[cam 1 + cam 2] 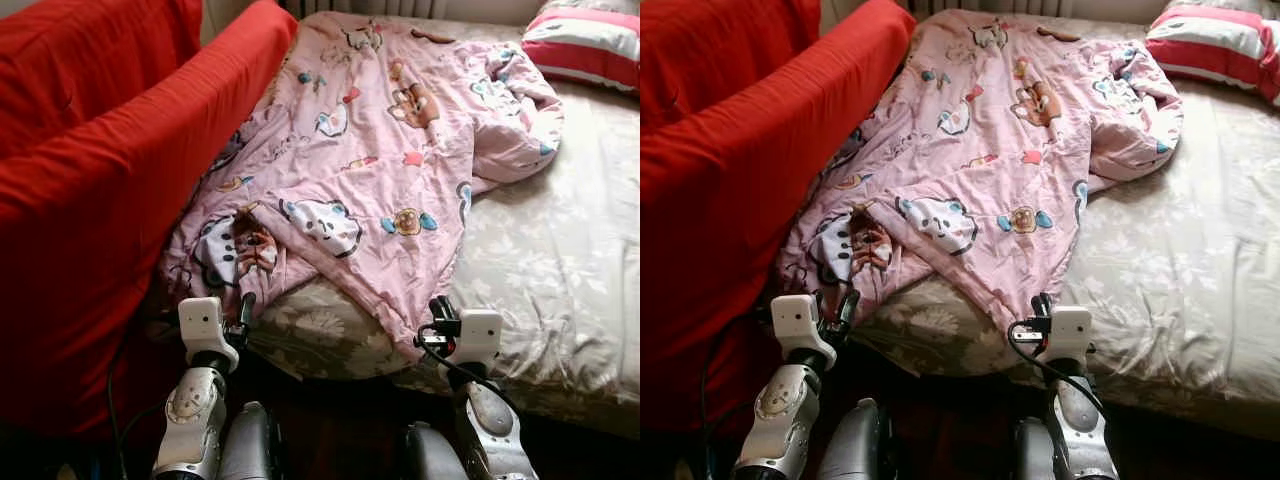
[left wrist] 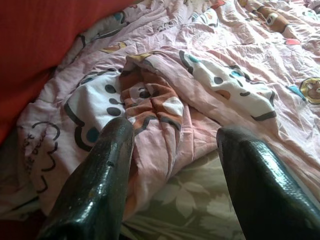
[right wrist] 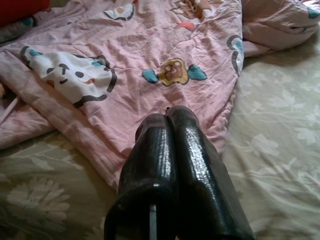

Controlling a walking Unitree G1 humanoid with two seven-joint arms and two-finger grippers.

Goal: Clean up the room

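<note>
You are looking at a crumpled pink cartoon-print quilt [image 1: 370, 160] lying across the middle of the frame on the floral-sheeted bed [image 1: 560, 270], its corners drooping over the near edge, where your left gripper [image 2: 172, 150] is holding its fingers apart and your right gripper [image 3: 170, 125] is pressing its together.

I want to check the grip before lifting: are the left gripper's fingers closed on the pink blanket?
No: in the left wrist view the left gripper stands open, its fingers apart before the pink blanket.
</note>
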